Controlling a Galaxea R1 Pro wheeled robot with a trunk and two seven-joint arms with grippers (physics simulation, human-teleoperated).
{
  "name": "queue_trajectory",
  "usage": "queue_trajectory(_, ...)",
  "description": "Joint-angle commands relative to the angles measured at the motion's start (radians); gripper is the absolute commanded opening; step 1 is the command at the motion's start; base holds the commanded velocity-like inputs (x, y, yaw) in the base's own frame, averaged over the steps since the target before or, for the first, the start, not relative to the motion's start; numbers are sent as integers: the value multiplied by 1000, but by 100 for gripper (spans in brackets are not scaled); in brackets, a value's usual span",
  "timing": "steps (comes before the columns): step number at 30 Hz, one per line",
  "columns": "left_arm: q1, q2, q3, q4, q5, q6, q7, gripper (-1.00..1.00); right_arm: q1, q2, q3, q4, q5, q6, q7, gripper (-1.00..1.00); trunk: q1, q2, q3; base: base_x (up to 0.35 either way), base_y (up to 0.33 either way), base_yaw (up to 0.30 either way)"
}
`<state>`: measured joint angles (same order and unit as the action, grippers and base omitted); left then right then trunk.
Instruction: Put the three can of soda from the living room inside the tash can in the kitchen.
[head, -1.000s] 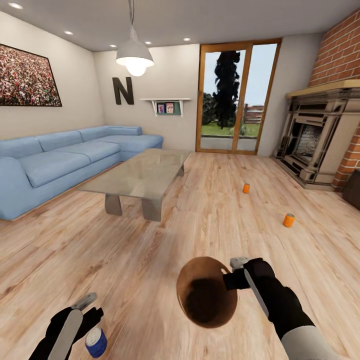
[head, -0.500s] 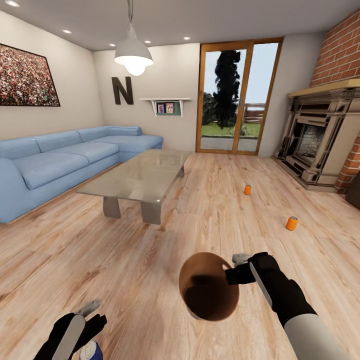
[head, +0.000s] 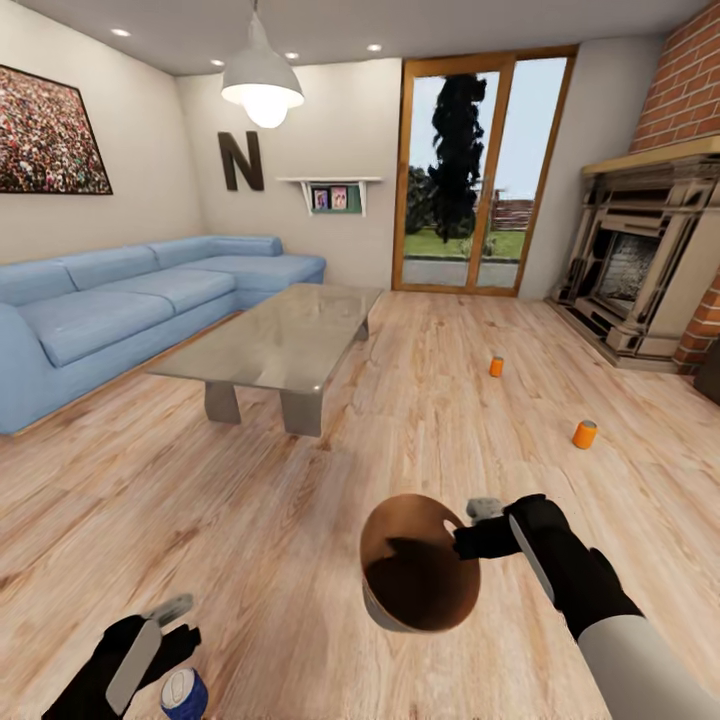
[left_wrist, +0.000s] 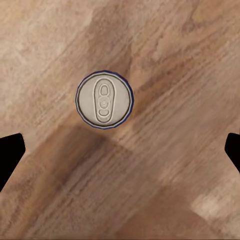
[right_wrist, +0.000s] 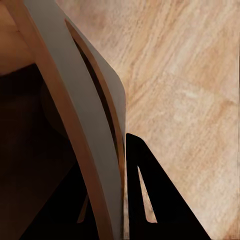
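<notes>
The blue can of soda (head: 185, 693) stands upright on the wood floor, its silver top (left_wrist: 104, 100) facing up. My left gripper (head: 165, 625) hangs above it, open, with the can off-centre between the spread fingertips (left_wrist: 10, 156). My right gripper (head: 470, 535) is shut on the rim of the tash can (head: 418, 565), which is tilted so its tan-brown inside shows; one dark finger (right_wrist: 150, 200) presses against the pale wall (right_wrist: 75, 100). Two orange cans stand on the floor further ahead, one (head: 496, 366) far and one (head: 584, 433) nearer right.
A glass coffee table (head: 280, 345) stands ahead on the left, with a blue sofa (head: 120, 320) behind it. A stone fireplace (head: 640, 270) and a brick wall fill the right side. Glass doors (head: 470, 180) are at the back.
The whole view has shifted a little as the camera moved. The left gripper stays open over the blue can, and the right gripper keeps the tash can, carried slightly forward.
</notes>
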<state>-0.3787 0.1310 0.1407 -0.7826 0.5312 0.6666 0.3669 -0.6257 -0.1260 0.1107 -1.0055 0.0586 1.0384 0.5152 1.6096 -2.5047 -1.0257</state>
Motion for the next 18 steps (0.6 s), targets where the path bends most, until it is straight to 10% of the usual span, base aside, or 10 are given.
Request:
queue_trajectory(1,-24,0,0,44,-20,-18,-15,100,2,-8,3,-24,-41,9,39,-100,0,0,-4,0,0,0)
queue_trajectory(6,-107,11,0,219,-67,-70,-96,100,10,-78,8,-141,-42,9,99,-100,3,-2,-23,0,0,0)
queue_trajectory(18,-127,42,0,254,-70,-122,-117,100,25,-105,6,-236,-44,9,116,-100,8,-4,-70,0,0,0)
